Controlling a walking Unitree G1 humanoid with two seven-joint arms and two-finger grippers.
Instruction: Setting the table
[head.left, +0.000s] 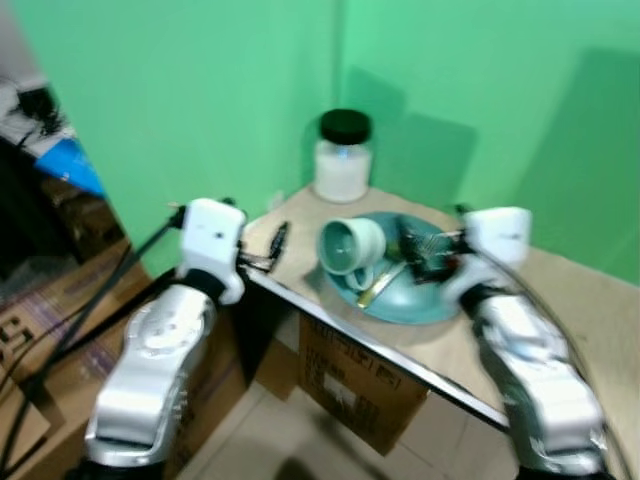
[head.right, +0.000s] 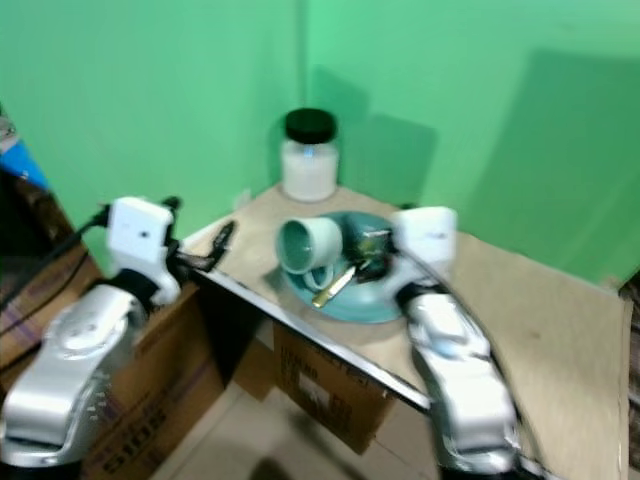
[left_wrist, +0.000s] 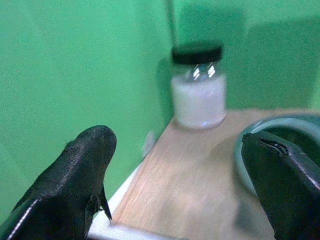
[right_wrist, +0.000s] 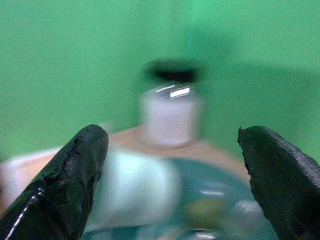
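A teal plate (head.left: 425, 300) lies on the wooden table (head.left: 300, 215) near its corner. On the plate a teal cup (head.left: 350, 245) lies on its side, with a gold utensil (head.left: 378, 287) beside it. Behind them stands a glass jar (head.left: 342, 157) with white contents and a black lid. My left gripper (head.left: 272, 245) hovers open at the table's left edge, left of the cup. In the left wrist view the jar (left_wrist: 198, 87) stands ahead between the fingers (left_wrist: 75, 175). My right gripper (head.left: 418, 250) is open over the plate's middle, facing the cup (right_wrist: 135, 195) and the jar (right_wrist: 171, 107).
Green walls close off the corner behind the table. A cardboard box (head.left: 360, 385) sits under the table, and more boxes (head.left: 60, 330) and cables stand at the left. The table runs on to the right (head.left: 590, 310). The pictures are blurred.
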